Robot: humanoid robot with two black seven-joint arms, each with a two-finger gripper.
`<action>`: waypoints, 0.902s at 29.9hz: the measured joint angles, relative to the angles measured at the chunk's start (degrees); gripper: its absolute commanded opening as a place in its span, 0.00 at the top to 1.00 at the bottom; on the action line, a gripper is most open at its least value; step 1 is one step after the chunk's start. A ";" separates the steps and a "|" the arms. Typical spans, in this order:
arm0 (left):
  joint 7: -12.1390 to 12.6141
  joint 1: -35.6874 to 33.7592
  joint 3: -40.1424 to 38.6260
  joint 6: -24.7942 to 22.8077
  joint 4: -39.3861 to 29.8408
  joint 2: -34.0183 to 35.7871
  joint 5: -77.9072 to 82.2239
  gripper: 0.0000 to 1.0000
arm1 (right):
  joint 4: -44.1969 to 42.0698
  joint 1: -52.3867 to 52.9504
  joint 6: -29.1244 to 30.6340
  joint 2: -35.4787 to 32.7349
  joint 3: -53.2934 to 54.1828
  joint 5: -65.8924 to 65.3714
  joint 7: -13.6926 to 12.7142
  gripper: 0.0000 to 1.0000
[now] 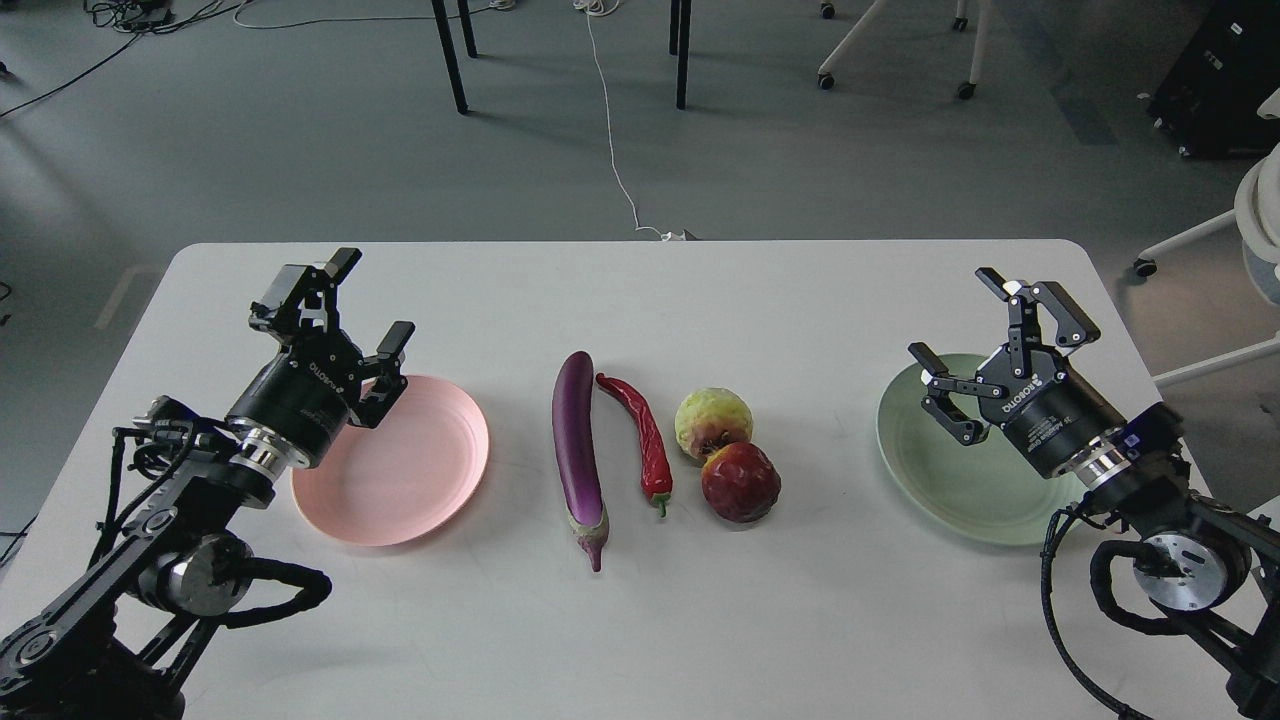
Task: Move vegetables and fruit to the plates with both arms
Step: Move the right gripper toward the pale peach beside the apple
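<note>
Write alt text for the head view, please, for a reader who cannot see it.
An eggplant, chili and two round fruits lie mid-table between an empty pink plate and an empty green plate. The left end effector and right end effector hover open by the plates.

Glossy eggplant (578,440), shiny chili (640,432) — matt plastic-looking plates (400,490)

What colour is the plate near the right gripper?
Pale sage green plate, seen best in the head view.
</note>
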 measured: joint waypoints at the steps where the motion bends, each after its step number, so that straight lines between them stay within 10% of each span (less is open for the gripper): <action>1: -0.07 0.10 -0.10 -0.01 -0.27 0.00 0.10 0.02 | 0.02 0.00 0.00 0.00 0.10 0.00 0.00 0.01; 12: -0.58 -0.53 -0.34 -0.72 -0.87 -0.37 -0.06 0.02 | 0.18 13.71 0.86 -2.78 -3.95 -6.47 0.00 0.01; 27: -3.24 -0.90 -0.78 -1.75 -1.13 -0.04 -4.03 0.02 | -0.09 63.38 1.57 3.03 -51.33 -55.32 -0.01 0.01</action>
